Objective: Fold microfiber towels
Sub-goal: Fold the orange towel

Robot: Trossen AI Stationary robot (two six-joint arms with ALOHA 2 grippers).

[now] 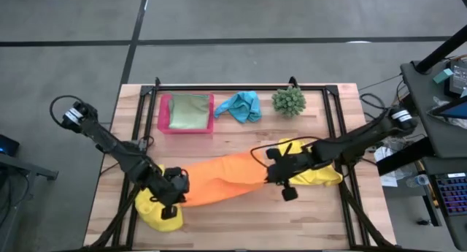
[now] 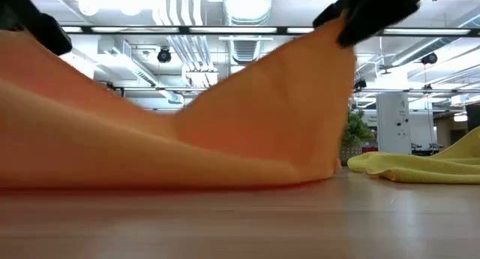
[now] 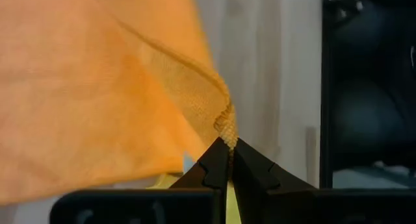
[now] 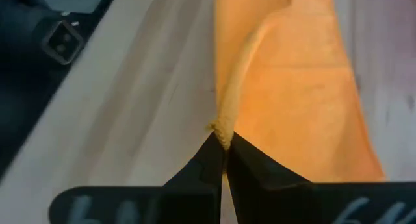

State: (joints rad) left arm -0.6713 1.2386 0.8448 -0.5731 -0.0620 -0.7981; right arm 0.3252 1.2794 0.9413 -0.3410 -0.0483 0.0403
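1. With each gripper clamped on a corner, the left gripper [image 1: 172, 190] and right gripper [image 1: 279, 173] hold the orange towel [image 1: 222, 180] stretched over the tabletop's [image 1: 241, 226] front; keep it taut.
2. Lay it clear of both yellow towels [image 1: 319, 177].
3. Beyond, the pink tray [image 1: 163, 113] holds the green towel [image 1: 188, 112].

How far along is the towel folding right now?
Done, it seems: a light green towel lies folded in the pink tray. In hand: the left gripper and right gripper each pinch a corner of the orange towel. Left: two yellow towels and the crumpled turquoise towel.
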